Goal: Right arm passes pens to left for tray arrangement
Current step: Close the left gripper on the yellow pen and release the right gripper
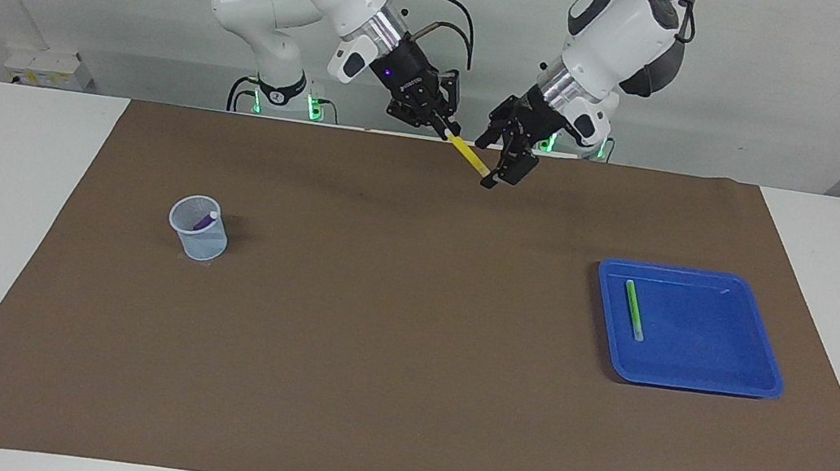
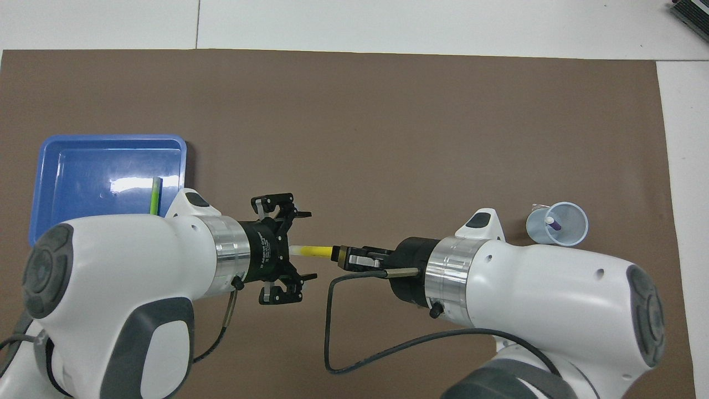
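Two containers are sitting on the brown mat, well apart. Toward the right arm's end, the pale mesh cup is holding the purple pen, which is leaning against the wall with its pale end up by the rim — its lower part is showing only dimly through the mesh. Toward the left arm's end, the blue tray is holding the green pen, lying flat near the tray's edge that faces the middle of the mat, its long axis running from nearer the robots to farther from them. In the overhead view the left arm is covering one end of this pen and part of the tray's rim.

Between the two, up in the air over the robot-side edge of the mat, the yellow pen is spanning the gap between the grippers, its long axis running arm to arm and tilting down toward the left arm's side. The right gripper is pinching one end of it. The pen's pale end is pointing into the left gripper, whose fingers are standing spread around it; whether they are touching it is hard to make out.
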Motion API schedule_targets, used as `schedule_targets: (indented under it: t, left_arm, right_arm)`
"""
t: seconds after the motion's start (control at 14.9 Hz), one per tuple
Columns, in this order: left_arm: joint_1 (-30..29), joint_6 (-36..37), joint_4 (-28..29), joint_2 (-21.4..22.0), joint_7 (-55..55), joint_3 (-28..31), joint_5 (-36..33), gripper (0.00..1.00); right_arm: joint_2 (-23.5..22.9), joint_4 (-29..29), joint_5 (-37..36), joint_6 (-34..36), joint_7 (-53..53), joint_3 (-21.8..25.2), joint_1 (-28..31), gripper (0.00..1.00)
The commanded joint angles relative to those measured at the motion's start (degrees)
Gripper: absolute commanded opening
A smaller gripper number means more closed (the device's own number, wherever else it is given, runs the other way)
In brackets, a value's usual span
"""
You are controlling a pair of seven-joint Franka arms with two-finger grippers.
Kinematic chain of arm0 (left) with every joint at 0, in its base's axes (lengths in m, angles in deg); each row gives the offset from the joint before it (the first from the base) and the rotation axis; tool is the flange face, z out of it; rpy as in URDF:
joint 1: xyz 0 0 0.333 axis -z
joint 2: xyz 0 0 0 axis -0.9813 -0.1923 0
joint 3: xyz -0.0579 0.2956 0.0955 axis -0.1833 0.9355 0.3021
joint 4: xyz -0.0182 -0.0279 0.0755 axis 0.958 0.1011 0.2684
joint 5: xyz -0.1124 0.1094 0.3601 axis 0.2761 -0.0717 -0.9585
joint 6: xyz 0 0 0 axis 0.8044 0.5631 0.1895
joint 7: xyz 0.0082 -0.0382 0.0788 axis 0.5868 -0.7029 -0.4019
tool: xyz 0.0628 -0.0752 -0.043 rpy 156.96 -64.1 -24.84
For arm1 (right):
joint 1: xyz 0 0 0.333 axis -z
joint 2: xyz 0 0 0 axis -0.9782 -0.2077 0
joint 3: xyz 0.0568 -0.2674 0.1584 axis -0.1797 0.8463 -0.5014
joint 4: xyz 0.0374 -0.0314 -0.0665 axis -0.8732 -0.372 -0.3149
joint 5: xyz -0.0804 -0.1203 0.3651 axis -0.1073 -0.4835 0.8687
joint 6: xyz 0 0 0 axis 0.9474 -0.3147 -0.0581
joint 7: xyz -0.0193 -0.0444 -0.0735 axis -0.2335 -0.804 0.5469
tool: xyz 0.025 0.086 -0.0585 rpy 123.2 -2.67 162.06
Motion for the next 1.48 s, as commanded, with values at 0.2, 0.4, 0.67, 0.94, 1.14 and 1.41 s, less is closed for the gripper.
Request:
schedule_targets:
  t: [0.2, 0.4, 0.67, 0.94, 1.14, 1.41]
  left_arm:
    - [2.23, -0.98, 3.92, 3.43, -0.72, 0.53, 1.01, 0.94]
    - [2.23, -0.53, 3.75, 3.43, -0.1, 0.53, 1.01, 0.72]
    - [2.23, -0.45, 3.57, 3.43, -0.36, 0.53, 1.01, 0.59]
    - [2.15, 1.65, 2.78, 3.43, -0.54, 0.79, 1.01, 0.46]
    - [2.06, 3.07, 2.34, 3.43, -0.19, 0.97, 1.01, 0.25]
    - [2.06, 4.56, 1.9, 3.43, -0.02, 1.06, 1.01, 0.0]
  right_arm:
    - [0.83, -1.32, 1.83, -1.44, -0.35, -0.25, -0.13, 0.0]
    - [0.74, -1.23, 1.83, -1.44, -0.09, -0.25, -0.13, 0.0]
    - [0.74, -1.23, 1.83, -1.35, 0.35, -0.25, 0.05, 0.0]
    - [0.74, -1.23, 1.83, -1.26, 0.35, -0.25, 0.05, 0.0]
    - [0.74, -1.23, 1.83, -1.26, 0.62, -0.25, 0.05, 0.0]
    - [0.74, -1.23, 1.83, -0.82, 1.58, -0.25, 0.49, 0.0]
